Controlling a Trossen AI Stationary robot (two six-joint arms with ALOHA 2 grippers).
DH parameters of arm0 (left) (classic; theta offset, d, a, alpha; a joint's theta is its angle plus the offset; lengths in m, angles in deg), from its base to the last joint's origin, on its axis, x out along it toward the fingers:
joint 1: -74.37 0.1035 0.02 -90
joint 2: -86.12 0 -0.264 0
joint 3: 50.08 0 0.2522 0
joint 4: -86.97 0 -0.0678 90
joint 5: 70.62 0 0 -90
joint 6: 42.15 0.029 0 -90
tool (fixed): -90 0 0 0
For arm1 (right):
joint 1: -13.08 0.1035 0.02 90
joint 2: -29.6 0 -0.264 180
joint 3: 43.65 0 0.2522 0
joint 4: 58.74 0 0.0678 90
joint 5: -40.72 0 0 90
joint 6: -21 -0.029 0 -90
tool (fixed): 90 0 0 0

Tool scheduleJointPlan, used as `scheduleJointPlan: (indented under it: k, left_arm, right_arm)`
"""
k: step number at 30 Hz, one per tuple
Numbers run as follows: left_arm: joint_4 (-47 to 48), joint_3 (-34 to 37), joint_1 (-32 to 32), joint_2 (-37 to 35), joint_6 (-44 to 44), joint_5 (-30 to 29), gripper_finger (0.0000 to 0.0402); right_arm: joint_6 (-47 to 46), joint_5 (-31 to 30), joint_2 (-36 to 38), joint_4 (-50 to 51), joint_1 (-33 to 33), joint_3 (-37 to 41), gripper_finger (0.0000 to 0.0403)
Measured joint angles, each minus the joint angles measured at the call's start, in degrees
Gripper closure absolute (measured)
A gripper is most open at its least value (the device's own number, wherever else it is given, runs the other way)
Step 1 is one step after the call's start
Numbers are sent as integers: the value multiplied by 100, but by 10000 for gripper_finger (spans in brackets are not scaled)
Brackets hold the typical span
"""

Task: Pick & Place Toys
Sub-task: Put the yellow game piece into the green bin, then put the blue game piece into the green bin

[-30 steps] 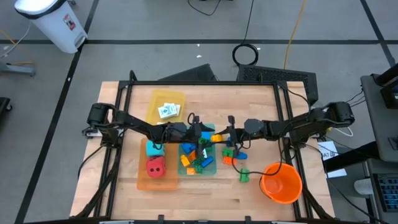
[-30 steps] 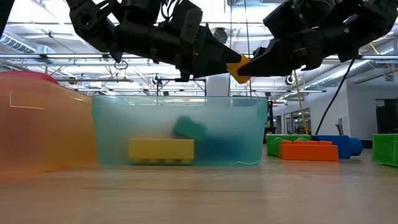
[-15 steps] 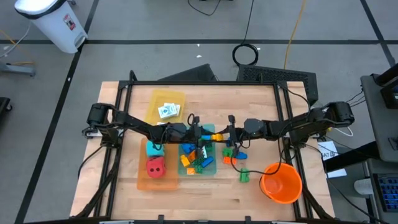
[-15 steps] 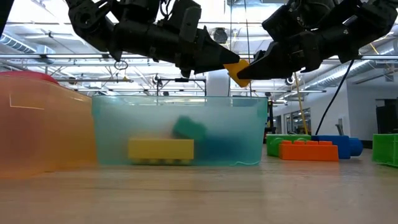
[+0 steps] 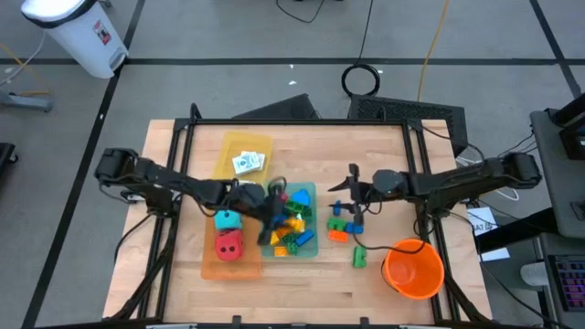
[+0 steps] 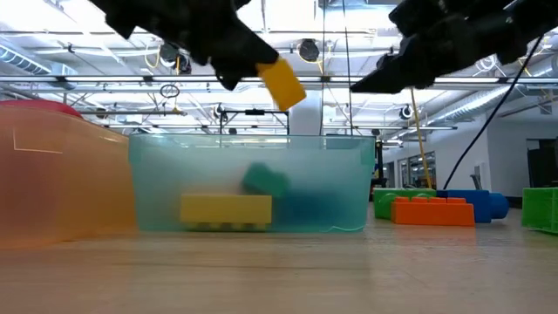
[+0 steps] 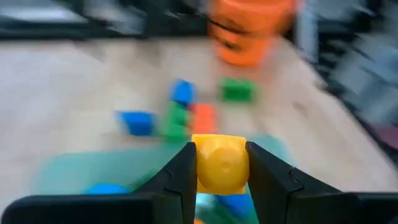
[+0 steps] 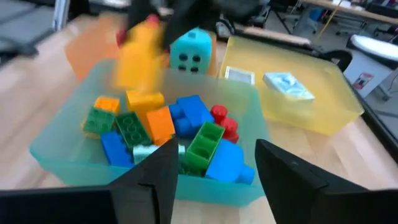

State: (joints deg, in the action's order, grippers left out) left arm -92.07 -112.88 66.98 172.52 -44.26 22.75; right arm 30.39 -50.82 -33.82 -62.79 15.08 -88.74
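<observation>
A yellow brick sits pinched between the fingers of the left gripper, held in the air over the teal tray. Directly below it, inside that tray, lie more bricks: yellow, green, blue, orange and red ones, heaped together. On the far side of the left gripper from the other arm sits the orange tray with a teal die and a red die, and beyond that the yellow tray holding white cards.

The right gripper hangs with its fingers spread and nothing between them, off the teal tray's edge (well apart from the left one). Under and just beside it on the bare table lie loose bricks, green, orange and blue, with one more green brick nearer the orange bucket.
</observation>
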Motion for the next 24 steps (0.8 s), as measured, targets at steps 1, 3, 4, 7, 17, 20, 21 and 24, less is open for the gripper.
scheduleJointPlan:
  k: [1, 3, 4, 7, 17, 20, 21, 24]
  left_arm:
    - [82, 0, -81, 30, -12, 220, 290]
    - [105, 0, -227, 155, -2, 585, 290]
    - [117, 0, -285, 229, 9, 753, 290]
    - [115, 0, -374, 544, 14, 1185, 290]
    - [-17, 2, -124, 959, -581, 866, 188]
    - [-155, 2, -21, 959, -682, 833, 121]
    - [-196, 2, 9, 959, -719, 833, 103]
    - [-264, 2, 67, 959, -738, 826, 59]
  right_arm:
    - [-63, 0, 113, 51, 0, 0, 219]
    - [-123, 0, 314, 109, 0, 0, 221]
    - [-123, 4, 387, 127, 0, 0, 222]
    - [-124, 7, 533, 177, 0, 0, 227]
    - [-711, 9, 612, 925, 0, 0, 222]
    - [-1050, 9, 599, 1459, 11, 0, 206]
    - [-1145, -17, 564, 1639, 23, 0, 198]
    - [-1457, -276, 407, 2122, 44, 0, 171]
